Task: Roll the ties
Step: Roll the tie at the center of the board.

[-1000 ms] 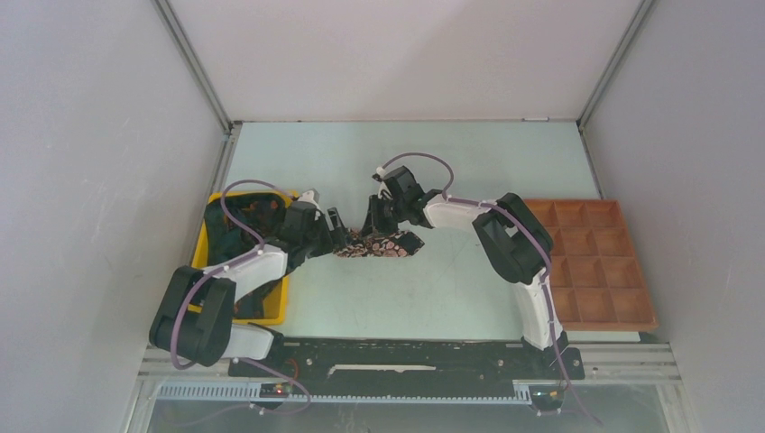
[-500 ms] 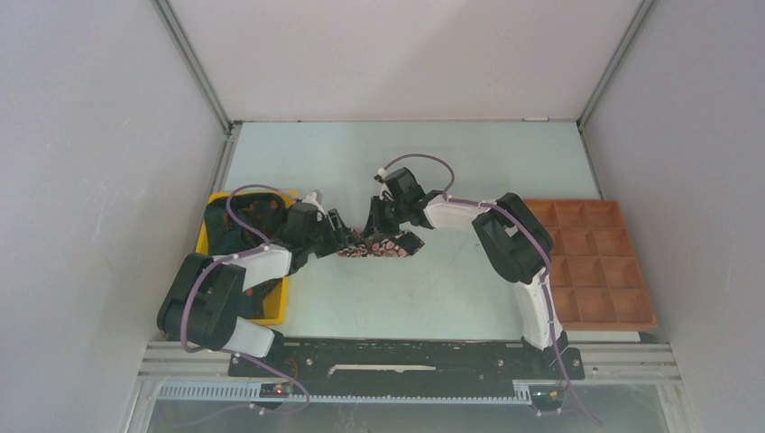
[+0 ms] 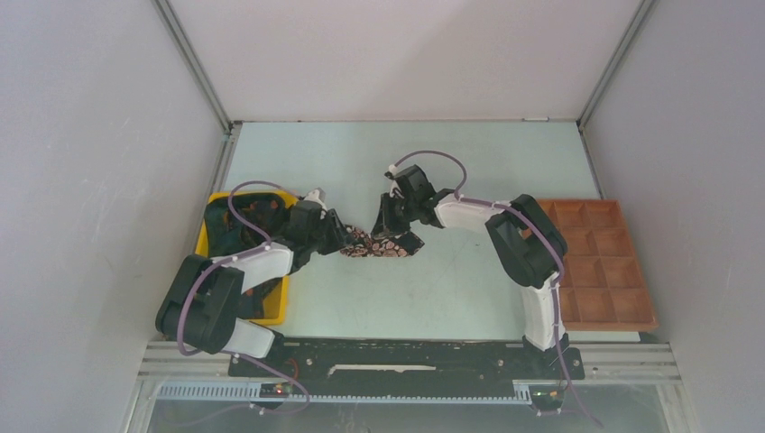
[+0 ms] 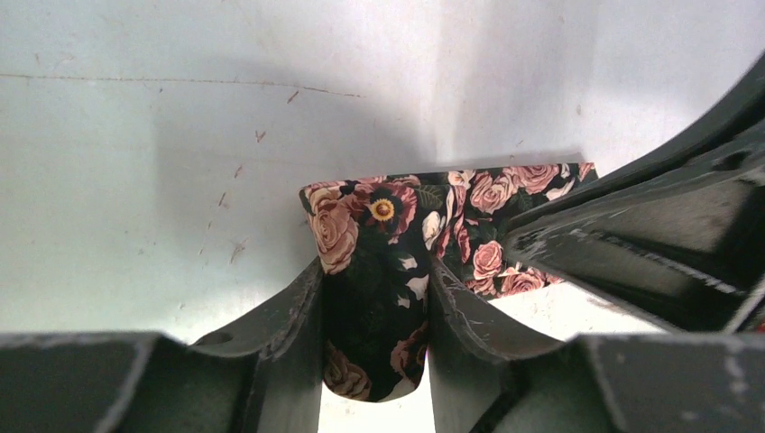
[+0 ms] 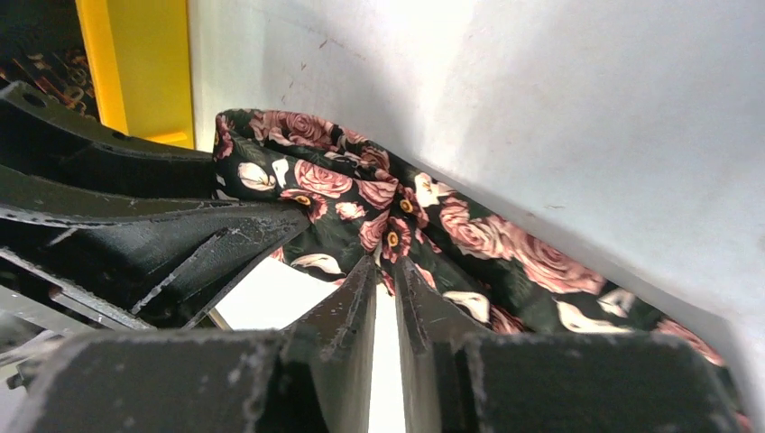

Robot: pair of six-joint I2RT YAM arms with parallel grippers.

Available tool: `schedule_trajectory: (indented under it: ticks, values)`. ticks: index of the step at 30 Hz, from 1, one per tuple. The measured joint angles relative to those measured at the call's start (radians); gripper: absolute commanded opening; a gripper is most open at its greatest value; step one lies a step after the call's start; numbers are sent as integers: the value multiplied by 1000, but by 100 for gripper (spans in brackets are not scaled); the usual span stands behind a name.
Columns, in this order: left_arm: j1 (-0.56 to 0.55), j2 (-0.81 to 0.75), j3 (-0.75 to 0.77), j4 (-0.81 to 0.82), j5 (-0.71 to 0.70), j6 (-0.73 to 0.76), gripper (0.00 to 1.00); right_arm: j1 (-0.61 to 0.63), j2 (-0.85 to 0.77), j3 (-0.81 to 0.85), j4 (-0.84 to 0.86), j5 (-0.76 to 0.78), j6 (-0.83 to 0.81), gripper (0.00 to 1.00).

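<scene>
1. Tie: one piece, floral on black, lying on the table as a short, loosely gathered bundle between the two claws. No tight roll is formed yet.
2. Progress: judged early. The winding of this tie is left to be done. More dark fabric is seen in the bin, behind the left claw.
3. Left claw: closed about a fold of the tie, with fabric touching both fingers.
4. Right claw: narrow, with the tips at the tie but holding nothing.
5. Pose: both arms are reached inward and held low, the claws facing tip to tip over the bundle. The tray is well to the right of the right claw.
</scene>
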Motion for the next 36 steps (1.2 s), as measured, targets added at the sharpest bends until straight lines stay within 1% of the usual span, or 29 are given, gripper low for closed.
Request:
schedule_trajectory:
  ticks: [3, 7, 8, 10, 12, 14, 16, 19, 23, 30, 36]
  values:
    - [-30, -7, 37, -71, -58, 26, 41, -24, -34, -19, -1, 14, -4, 20]
    - [-78, -10, 94, -175, -161, 62, 41, -52, -74, -43, 0, 40, -6, 25]
    - [-89, -10, 107, -198, -186, 71, 41, -58, -83, -52, 0, 47, -5, 28]
    - [-114, -10, 135, -251, -242, 90, 41, -70, -98, -71, -1, 60, -4, 37]
    - [-136, -10, 163, -301, -294, 108, 41, -79, -111, -87, -3, 72, -3, 47]
    - [-158, -5, 191, -351, -346, 124, 42, -87, -122, -101, -3, 82, 1, 54]
    - [-178, 1, 215, -394, -393, 137, 42, -95, -139, -119, -4, 95, 0, 59]
    - [-210, 14, 245, -448, -458, 148, 42, -105, -164, -137, -7, 111, -2, 63]
    - [-261, 52, 296, -517, -550, 161, 43, -116, -198, -150, -8, 137, 1, 66]
    - [-336, 152, 397, -617, -678, 171, 43, -151, -270, -202, -10, 188, 16, 80]
    - [-394, 238, 481, -701, -779, 177, 43, -195, -328, -249, -7, 224, 34, 83]
